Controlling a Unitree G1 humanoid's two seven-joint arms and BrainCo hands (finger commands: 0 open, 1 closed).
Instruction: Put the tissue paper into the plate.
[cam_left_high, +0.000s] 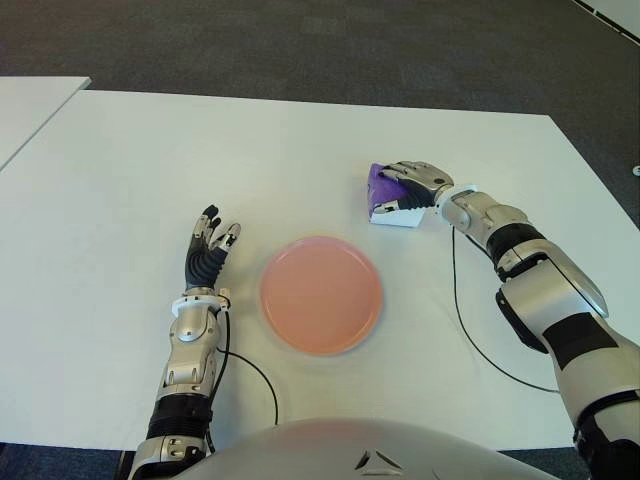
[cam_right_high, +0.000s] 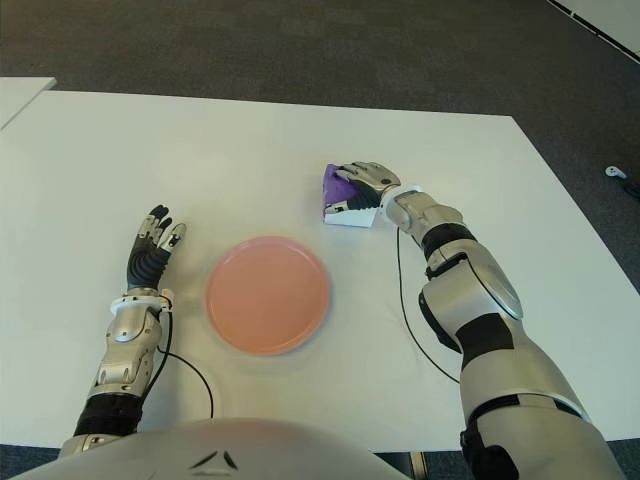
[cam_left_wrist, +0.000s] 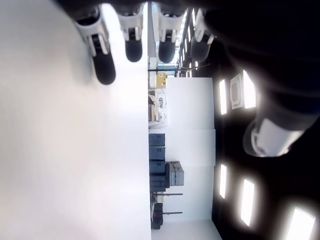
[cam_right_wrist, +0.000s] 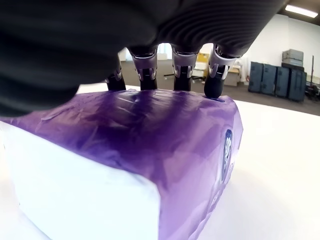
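The tissue paper pack (cam_left_high: 379, 183), purple wrap with a white end, lies on the white table (cam_left_high: 200, 150) to the right of and beyond the pink plate (cam_left_high: 321, 294). My right hand (cam_left_high: 405, 190) is laid over it: in the right wrist view its fingertips (cam_right_wrist: 182, 75) curl over the pack's (cam_right_wrist: 125, 165) far top edge, and in the eye views the thumb presses the near side. The pack still touches the table. The plate holds nothing. My left hand (cam_left_high: 208, 250) shows left of the plate, fingers (cam_left_wrist: 105, 65) spread and holding nothing.
A thin black cable (cam_left_high: 470, 330) runs over the table along my right forearm. Another cable (cam_left_high: 262, 380) loops by my left forearm. A second white table (cam_left_high: 30, 110) stands at the far left. Dark carpet lies beyond the table's far edge.
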